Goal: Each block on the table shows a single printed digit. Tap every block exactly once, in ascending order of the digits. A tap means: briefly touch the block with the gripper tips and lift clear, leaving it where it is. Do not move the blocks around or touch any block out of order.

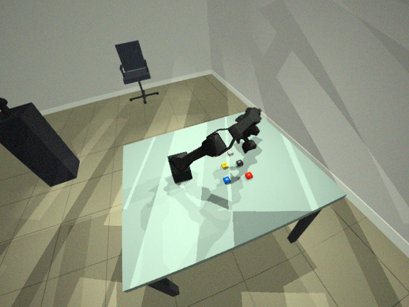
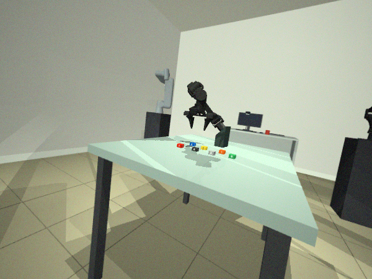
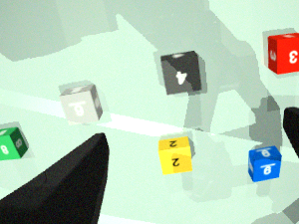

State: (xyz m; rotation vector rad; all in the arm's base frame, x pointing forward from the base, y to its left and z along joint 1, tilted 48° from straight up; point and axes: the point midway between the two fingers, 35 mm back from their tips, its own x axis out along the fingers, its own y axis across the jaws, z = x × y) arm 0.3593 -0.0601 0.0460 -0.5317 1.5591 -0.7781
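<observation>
Yellow block (image 1: 224,165) (image 2: 203,147) (image 3: 175,155) with black digit.

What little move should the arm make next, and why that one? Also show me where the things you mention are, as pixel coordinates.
Probably ease over toward the orange block (image 2: 222,151), lining up for a tap: it looks due first. The open gripper (image 2: 198,128) hangs above the table (image 2: 198,180), touching nothing, and its close-up view shows a 2 on the yellow block (image 1: 224,165) (image 2: 203,147) (image 3: 175,155) but leaves the orange one out.
</observation>
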